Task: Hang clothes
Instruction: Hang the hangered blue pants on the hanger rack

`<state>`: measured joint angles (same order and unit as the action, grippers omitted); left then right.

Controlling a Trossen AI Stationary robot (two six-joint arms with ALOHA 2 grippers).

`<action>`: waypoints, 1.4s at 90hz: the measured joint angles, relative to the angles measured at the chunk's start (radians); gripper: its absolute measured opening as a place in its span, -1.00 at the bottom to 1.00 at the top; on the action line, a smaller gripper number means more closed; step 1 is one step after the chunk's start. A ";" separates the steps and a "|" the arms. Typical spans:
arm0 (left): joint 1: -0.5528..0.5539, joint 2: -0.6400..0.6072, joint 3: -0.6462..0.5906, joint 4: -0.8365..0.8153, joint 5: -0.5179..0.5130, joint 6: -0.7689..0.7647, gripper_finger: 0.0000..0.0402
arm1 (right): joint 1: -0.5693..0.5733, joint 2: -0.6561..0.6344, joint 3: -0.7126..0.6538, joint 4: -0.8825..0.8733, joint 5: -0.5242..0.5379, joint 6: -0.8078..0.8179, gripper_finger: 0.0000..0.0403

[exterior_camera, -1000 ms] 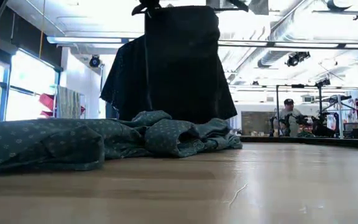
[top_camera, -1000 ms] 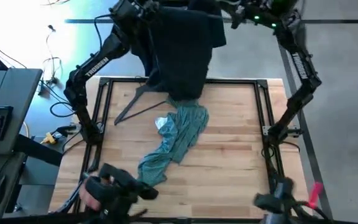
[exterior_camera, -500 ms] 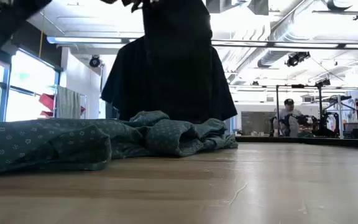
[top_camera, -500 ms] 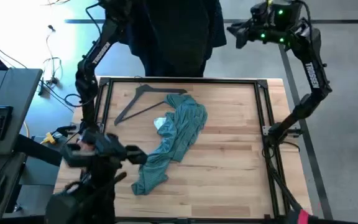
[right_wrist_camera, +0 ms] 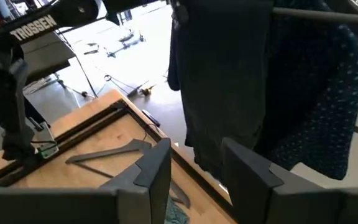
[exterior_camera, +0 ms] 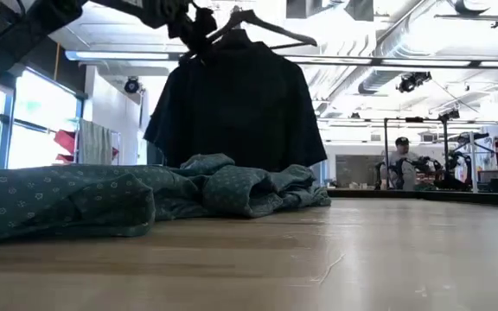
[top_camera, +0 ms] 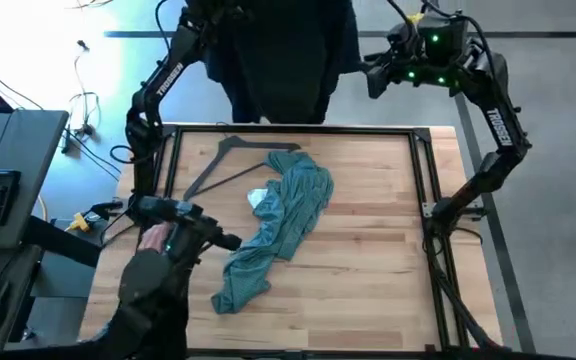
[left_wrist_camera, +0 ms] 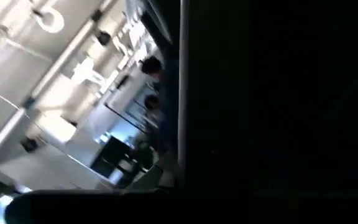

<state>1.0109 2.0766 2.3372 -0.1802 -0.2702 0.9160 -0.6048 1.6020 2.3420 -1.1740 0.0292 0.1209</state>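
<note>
Wooden worktop (top_camera: 368, 260): teal shirt (top_camera: 273, 235) crumpled centre. Left claw (exterior_camera: 193, 24) pinching black garment's (exterior_camera: 236, 108) hanger (exterior_camera: 262, 26) at far edge; right claw (right_wrist_camera: 194, 171) spread nearby.

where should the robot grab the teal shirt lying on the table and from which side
Probably the teal shirt's bunched upper end, near the hanger, taken from straight above. The fabric lies limp on the table and piles highest there, giving an end effector a fold to pinch; the lower tail looks flatter.
</note>
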 joint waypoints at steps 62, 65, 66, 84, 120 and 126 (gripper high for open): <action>0.025 -0.001 0.003 -0.142 -0.013 0.014 -0.81 | 0.004 0.003 0.000 0.000 0.001 0.010 -0.41; 0.022 -0.001 0.003 -0.141 -0.016 0.014 -0.81 | 0.004 0.006 0.000 -0.001 0.001 0.010 -0.41; 0.022 -0.001 0.003 -0.140 -0.016 0.014 -0.81 | 0.003 0.006 0.000 -0.001 0.001 0.010 -0.41; 0.020 -0.001 0.014 -0.170 0.026 -0.045 -0.35 | 0.004 0.029 0.000 -0.018 0.005 0.010 -0.41; 0.001 -0.110 0.017 -0.370 -0.054 -0.148 0.31 | 0.005 0.054 -0.001 -0.048 0.084 -0.062 -0.41; -0.009 -0.137 0.017 -0.432 -0.070 -0.196 0.31 | 0.014 0.049 -0.001 -0.047 0.084 -0.099 -0.41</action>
<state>1.0021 1.9394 2.3547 -0.6124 -0.3402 0.7198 -0.5910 1.6515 2.3409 -1.2208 0.1130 0.0222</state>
